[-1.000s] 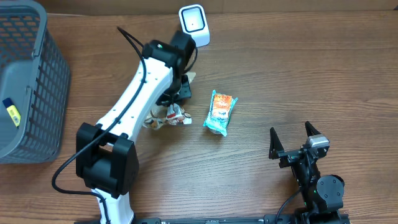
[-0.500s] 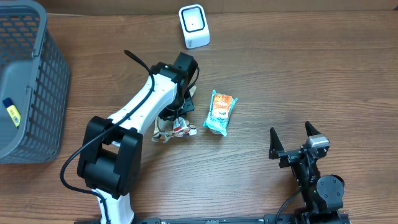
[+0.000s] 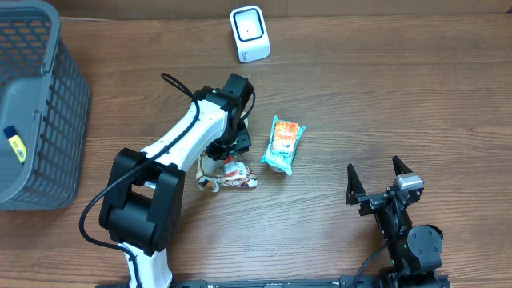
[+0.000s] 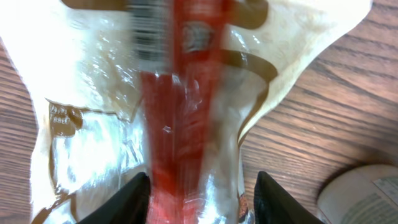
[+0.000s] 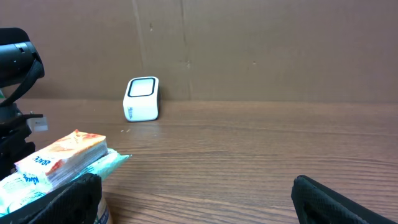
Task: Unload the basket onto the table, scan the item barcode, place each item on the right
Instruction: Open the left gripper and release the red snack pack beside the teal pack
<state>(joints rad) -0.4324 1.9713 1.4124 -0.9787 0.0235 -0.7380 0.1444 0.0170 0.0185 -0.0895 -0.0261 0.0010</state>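
Note:
The item, a clear packet with a red stripe (image 3: 230,175), lies on the table beside the left arm. In the left wrist view this packet (image 4: 180,124) fills the frame, blurred, with its barcode (image 4: 149,28) at the top. My left gripper (image 3: 231,144) (image 4: 202,180) hangs just over it, its jaws apart on either side of the packet's near end, with a gap showing on the right side. The white scanner (image 3: 250,32) (image 5: 142,98) stands at the table's back edge. My right gripper (image 3: 376,170) (image 5: 196,186) rests open at the front right, holding nothing.
A teal and orange packet (image 3: 284,144) (image 5: 62,158) lies right of the left gripper. A grey mesh basket (image 3: 48,104) stands at the far left with a small yellow and blue thing (image 3: 14,142) inside.
The left arm has drawn back from the scanner towards the front and come down. Its jaws have opened, and the clear packet now lies lower on the table.

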